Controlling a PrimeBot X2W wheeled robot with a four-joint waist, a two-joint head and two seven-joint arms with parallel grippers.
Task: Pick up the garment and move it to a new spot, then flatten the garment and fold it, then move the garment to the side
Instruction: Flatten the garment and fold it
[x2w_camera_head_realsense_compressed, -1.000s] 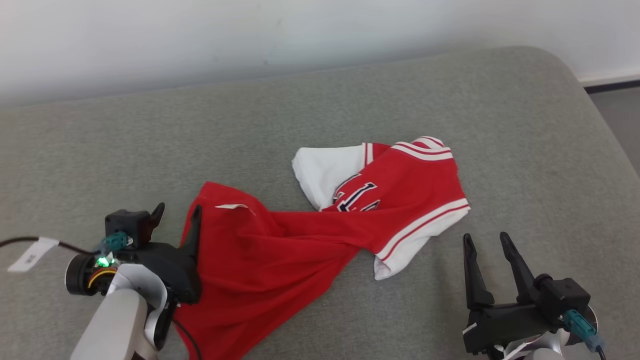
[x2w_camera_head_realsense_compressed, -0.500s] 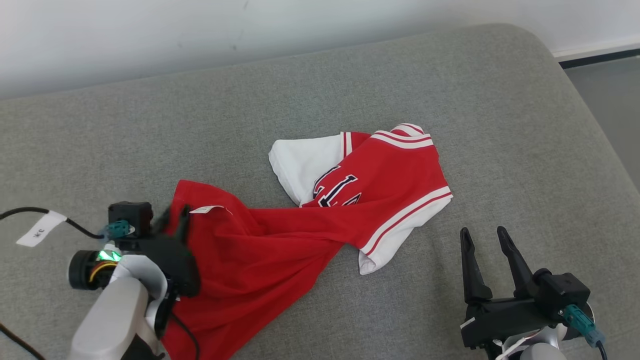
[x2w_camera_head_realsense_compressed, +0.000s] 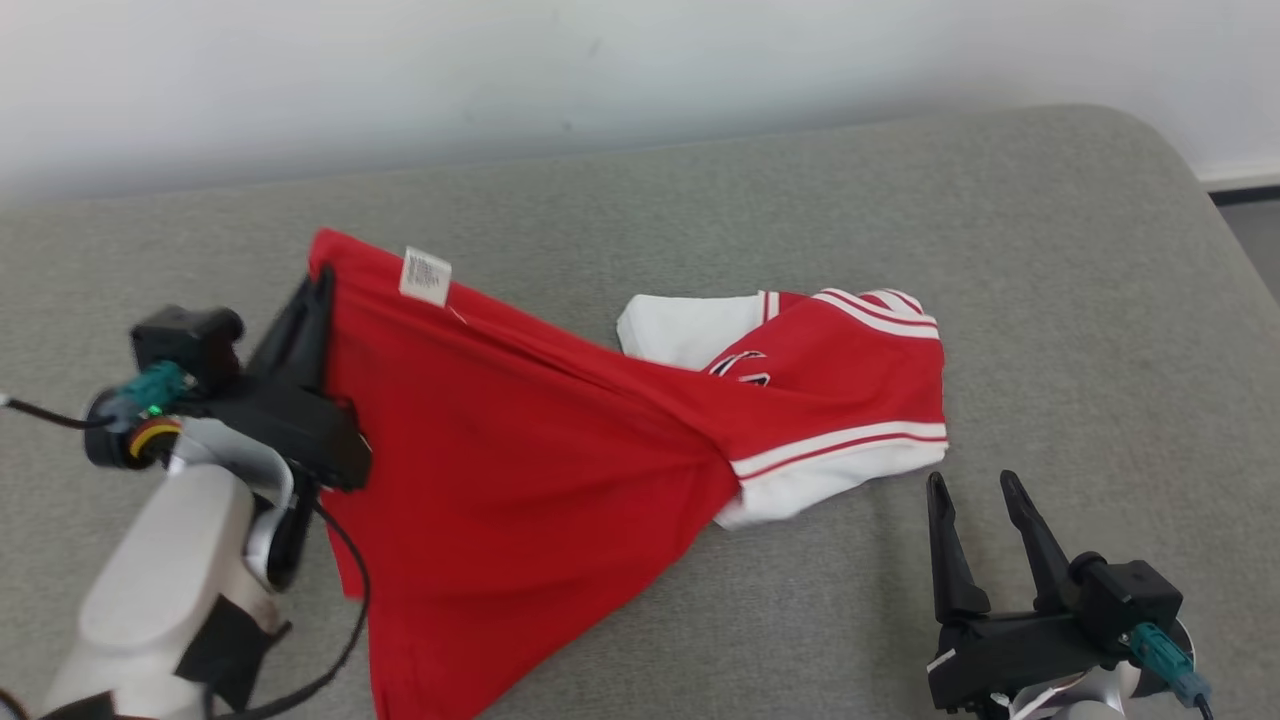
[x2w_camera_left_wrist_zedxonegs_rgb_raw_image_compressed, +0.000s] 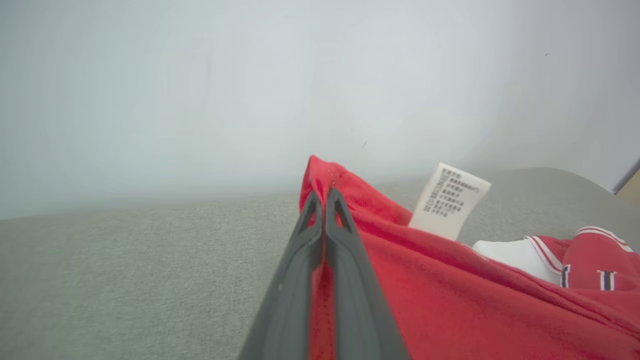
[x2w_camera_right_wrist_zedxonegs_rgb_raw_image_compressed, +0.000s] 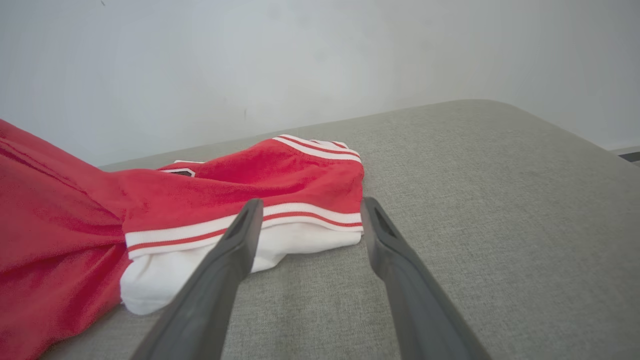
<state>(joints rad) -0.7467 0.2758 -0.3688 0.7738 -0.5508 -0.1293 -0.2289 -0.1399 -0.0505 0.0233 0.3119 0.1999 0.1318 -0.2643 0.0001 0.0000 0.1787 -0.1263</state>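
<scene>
Left gripper (x2w_camera_head_realsense_compressed: 318, 288): fingers pressed flat together, pinching a red corner of the garment (x2w_camera_head_realsense_compressed: 520, 450). In the left wrist view the fabric edge pokes out just past the fingertips (x2w_camera_left_wrist_zedxonegs_rgb_raw_image_compressed: 311, 212). The pinched corner sits above the grey cushion (x2w_camera_head_realsense_compressed: 700, 200). The cloth runs taut from it to this gripper's right and down to the surface.

Care label (x2w_camera_head_realsense_compressed: 425, 275): white, sewn at the edge just right of the left gripper's tips, standing clear of the cloth. The left wrist view shows several lines of small dark print on it, too fine to read.

Lettering (x2w_camera_head_realsense_compressed: 745, 365): dark characters outlined in white on the red body, largely folded under and not legible.

Right gripper (x2w_camera_head_realsense_compressed: 975, 482): fingers spread wide, nothing between them, not touching the cloth. Just ahead of its tips and to its left, the bunched end of the garment lies on the cushion, with white fabric and red-and-white striped trim.
</scene>
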